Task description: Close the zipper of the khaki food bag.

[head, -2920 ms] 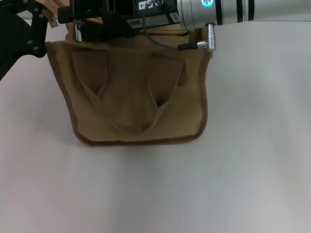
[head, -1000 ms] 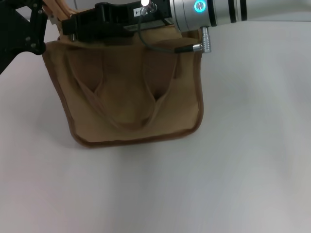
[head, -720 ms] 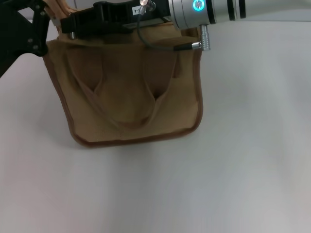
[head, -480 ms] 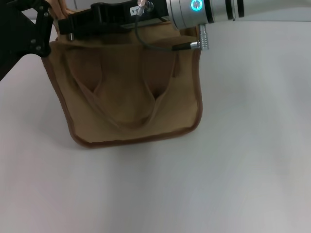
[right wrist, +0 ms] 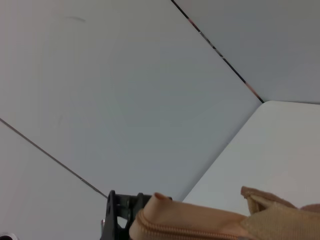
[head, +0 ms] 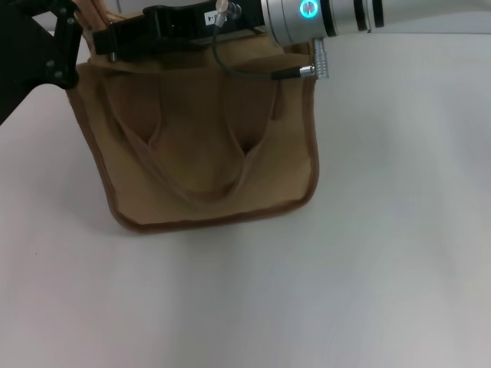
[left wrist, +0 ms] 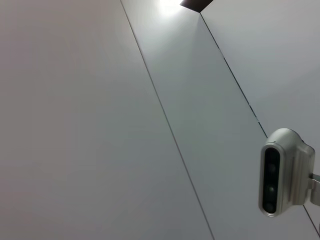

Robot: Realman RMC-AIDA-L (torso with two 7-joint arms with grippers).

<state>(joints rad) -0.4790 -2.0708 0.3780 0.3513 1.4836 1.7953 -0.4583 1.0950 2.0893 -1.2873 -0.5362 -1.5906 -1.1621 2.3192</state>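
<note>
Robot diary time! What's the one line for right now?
task: close zipper | khaki food bag: on table | right gripper: over bag top | left gripper: at bag's top left corner | zipper: slider unseen

A lab-like room: plain white table (head: 368, 253), bare panelled walls (left wrist: 100, 125), mounted camera (left wrist: 282, 172).

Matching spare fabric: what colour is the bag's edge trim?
Darker brown trim on the khaki food bag, clearest in the head view.

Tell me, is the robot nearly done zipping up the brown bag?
Hard to say. The right end effector is stretched along the top of the khaki food bag, toward its left corner, where the left end effector sits. In the right wrist view a stretch of zipper looks closed. The slider is hidden, so what is left can't be judged.
</note>
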